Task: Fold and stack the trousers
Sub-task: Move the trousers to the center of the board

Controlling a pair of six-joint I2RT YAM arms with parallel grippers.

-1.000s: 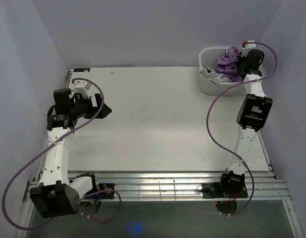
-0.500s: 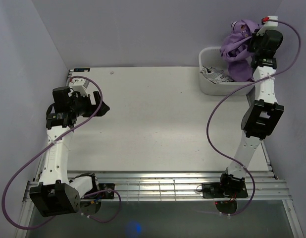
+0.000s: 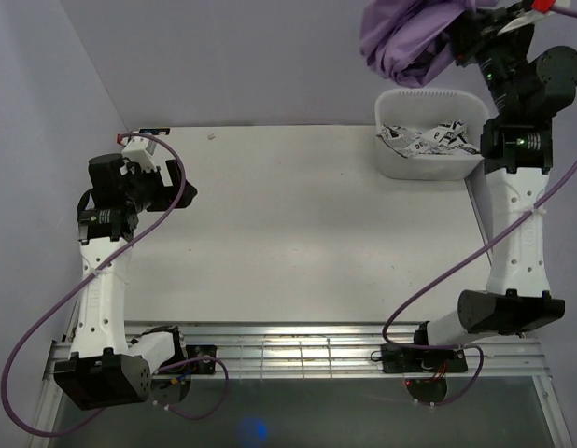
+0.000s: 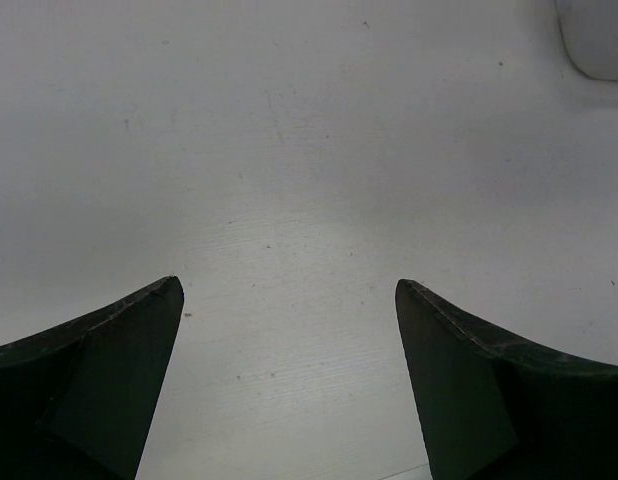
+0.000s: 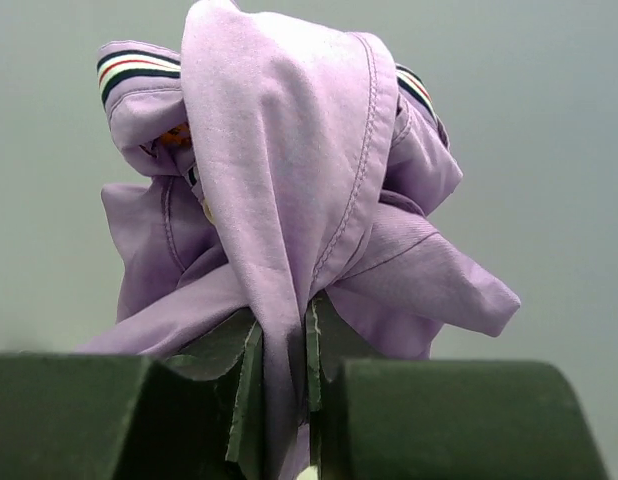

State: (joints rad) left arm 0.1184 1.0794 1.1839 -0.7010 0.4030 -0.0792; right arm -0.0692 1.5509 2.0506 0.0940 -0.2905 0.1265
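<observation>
The trousers [image 3: 398,39] hang bunched at 1 o'clock, over the bin [image 3: 424,166]. The right gripper [image 5: 284,345] is nearly closed, pinching a fold of them. The left gripper [image 4: 289,290] gapes wide, holding nothing, over the table [image 3: 298,233] at 9 o'clock.

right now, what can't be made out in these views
- Top external: the trousers run off the top edge, so their full hang is cut off.
- Right wrist: the fabric pinched in the right gripper is bunched, and its folds hide the legs and any button.
- Top external: the black-and-white patterned item in the white bin is too small to identify.
- Left wrist: only a corner of the bin shows, cut by the frame edge.
</observation>
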